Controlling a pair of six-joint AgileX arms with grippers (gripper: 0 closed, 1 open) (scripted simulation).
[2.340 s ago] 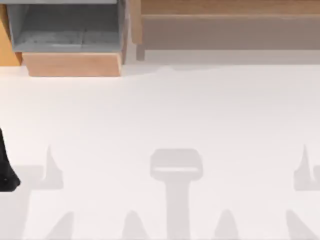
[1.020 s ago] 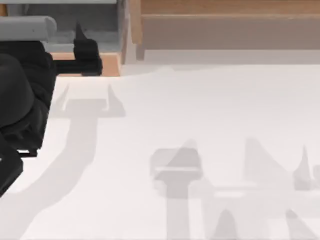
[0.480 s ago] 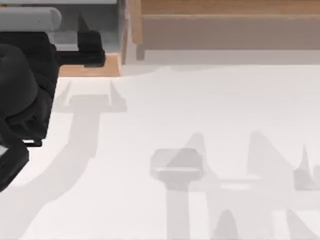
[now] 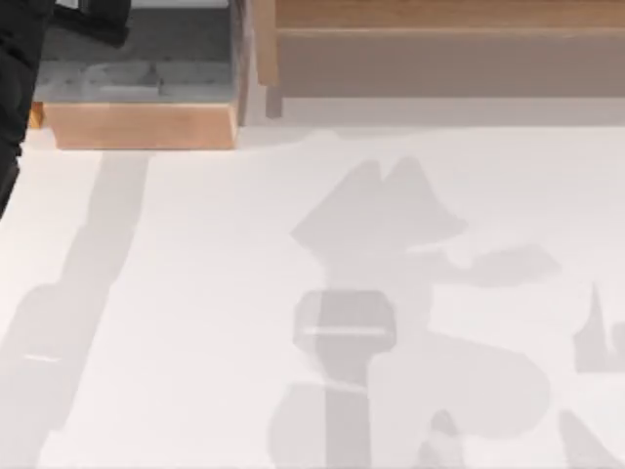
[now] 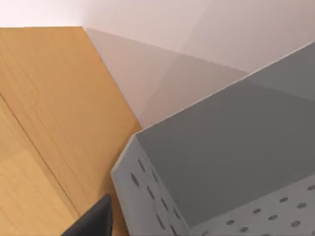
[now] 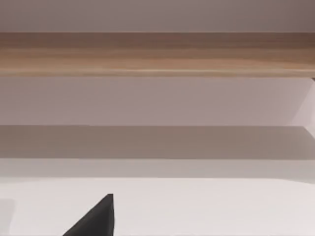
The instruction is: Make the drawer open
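Bright, even light; soft gray shadows.

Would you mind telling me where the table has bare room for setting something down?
The white table lies bare in front of the tan-fronted compartment and the long wooden shelf. It is crowded at the top view's far left corner, where the left arm hangs.

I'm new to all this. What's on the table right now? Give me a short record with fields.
Setting: white table seen from above
Open compartment: gray-lined box with a pale tan wooden front, at the table's far left
Drawer: a sliver of orange-brown wood beside that front, at its left end
Shelf: long brown wooden shelf along the far edge, to the right
Left arm: dark arm at the far left edge, over the compartment
Left fingers: one dark fingertip close to orange wood and a perforated gray panel
Right fingers: one dark fingertip facing the shelf
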